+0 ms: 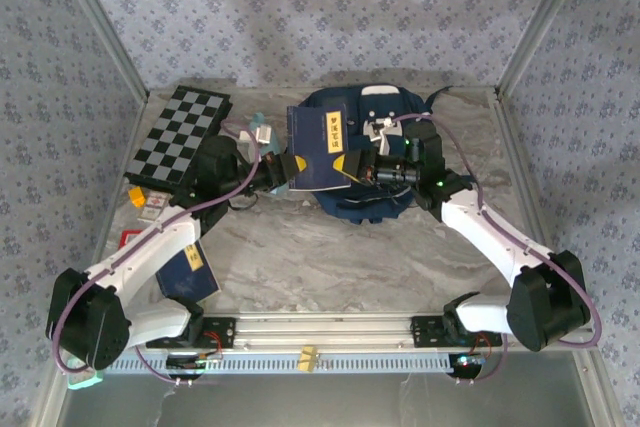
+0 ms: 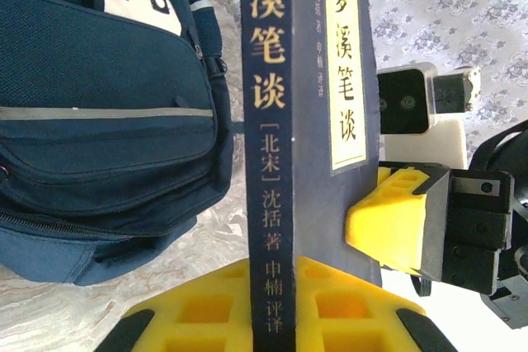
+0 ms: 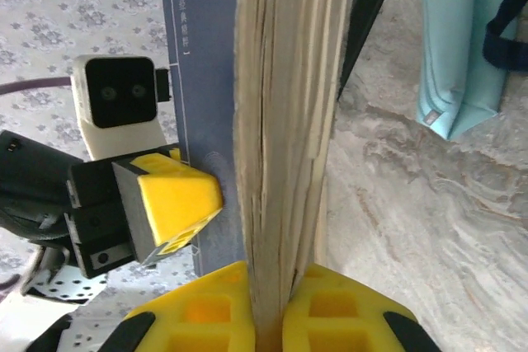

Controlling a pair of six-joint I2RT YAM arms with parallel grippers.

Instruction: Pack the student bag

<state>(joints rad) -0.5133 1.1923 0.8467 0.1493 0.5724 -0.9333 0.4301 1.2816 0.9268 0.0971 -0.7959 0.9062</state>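
Note:
A navy book with gold Chinese lettering (image 1: 318, 147) is held upright over the middle of the table, in front of the student bag (image 1: 372, 209). My left gripper (image 1: 290, 165) is shut on the book's spine, which stands between its yellow fingers (image 2: 206, 307). From the other side my right gripper (image 1: 356, 163) is shut on the page edge (image 3: 280, 121), with a finger (image 2: 396, 220) pressing the cover. The student bag (image 2: 99, 121) is navy, lies flat and has a grey-striped front pocket. The raised book hides part of it.
A folded checkerboard (image 1: 180, 137) lies at the back left, with a light blue pouch (image 1: 262, 130) (image 3: 458, 39) beside it. A second navy book (image 1: 188, 272) lies under the left arm, near small orange and red items (image 1: 137, 199). Metal posts frame the table.

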